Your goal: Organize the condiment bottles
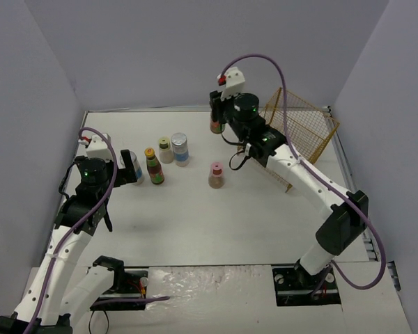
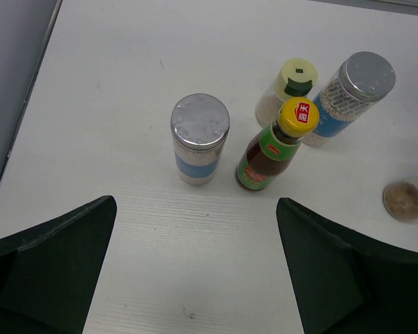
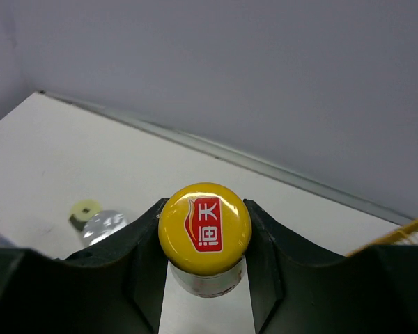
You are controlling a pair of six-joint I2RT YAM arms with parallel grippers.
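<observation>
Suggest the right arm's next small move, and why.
Probably carry the lifted sauce bottle to the right, over to the wire basket. The right gripper is shut on its neck just under the yellow cap, far back by the yellow wire basket, apart from the other sauce bottle and the silver-lidded jars grouped on the left. It is already well off the table, so it should not drag on the way over to the basket.

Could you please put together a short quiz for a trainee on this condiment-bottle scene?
1. True or false: the left gripper is shut on a jar.
2. How many bottles stand clustered in front of it? A) two B) four C) six
3. What does the right gripper hold?

Key: 1 false, it is open; 2 B; 3 a yellow-capped sauce bottle.
</observation>
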